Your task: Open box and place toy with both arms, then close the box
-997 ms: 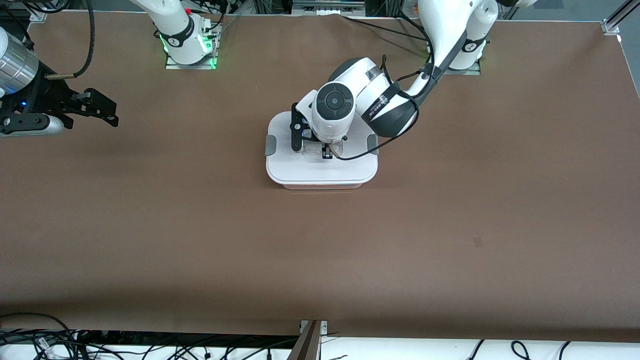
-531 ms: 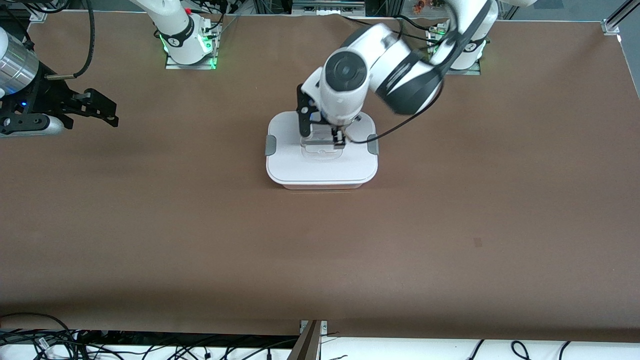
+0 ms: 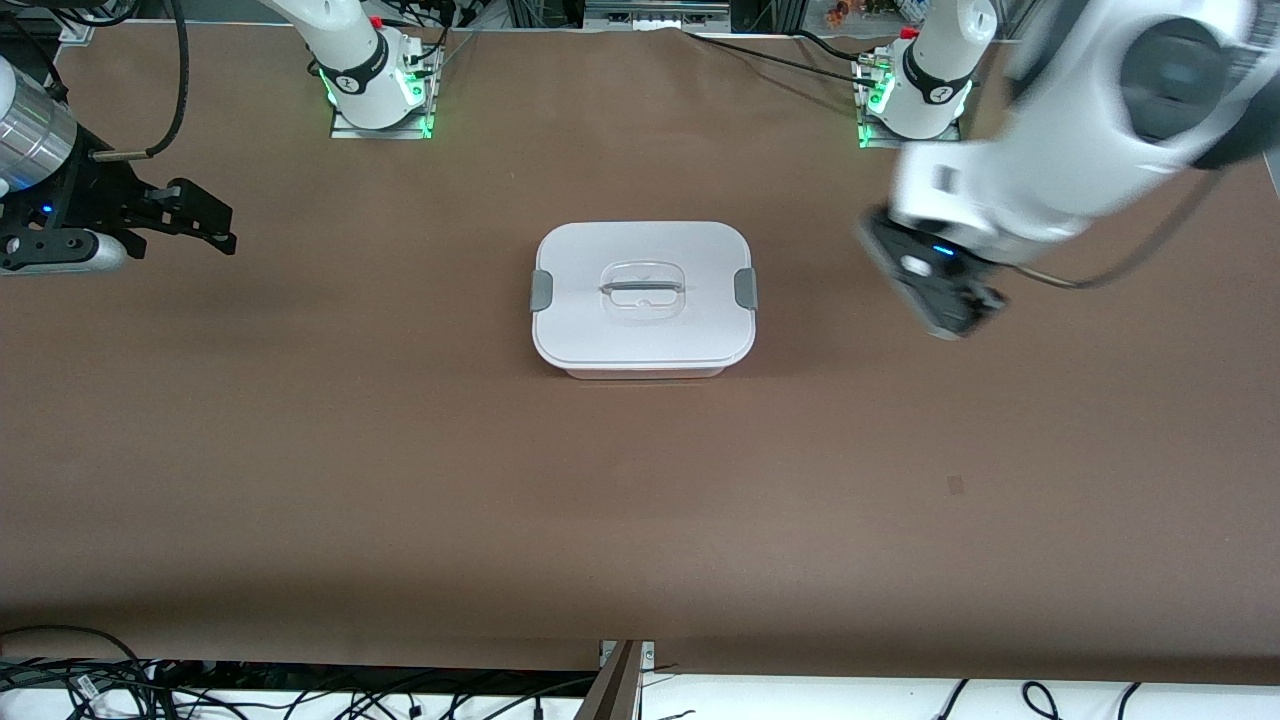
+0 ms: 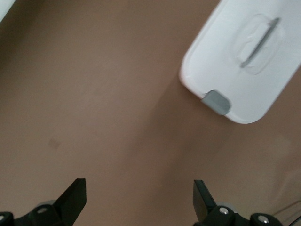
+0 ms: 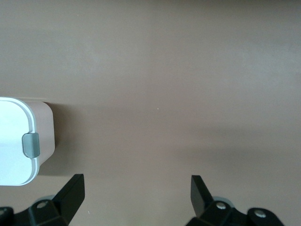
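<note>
right gripper (image 3: 215, 228): black two-finger tool at the right arm's end of the table, over bare brown tabletop (image 3: 400, 480), well apart from the box; this arm waits. its wrist view shows both fingertips (image 5: 77, 186) spread wide with only tabletop between them, a spread the front view does not make plain.

pale pink translucent rectangular tub with rounded corners (image 3: 643, 371), mid-table: flat white lid (image 3: 643, 320) sits on it, closed. grey side clips (image 3: 541, 290) at each short end, clear centre handle (image 3: 641, 289) on top. front view shows almost only the lid, with a thin strip of the tub under the edge nearest the front camera. right wrist view catches the pink wall (image 5: 46, 136) under the lid's rim and one clip (image 5: 31, 144). contents cannot be told in any view; lid covers them.

left gripper (image 3: 940, 300): over bare table toward the left arm's end, beside the box but apart from it, blurred in the front view. left wrist view shows its fingertips (image 4: 75, 193) parted wide, holding nothing, with the lid (image 4: 225, 80), clip (image 4: 217, 101) and handle (image 4: 258, 42) off to one corner.
</note>
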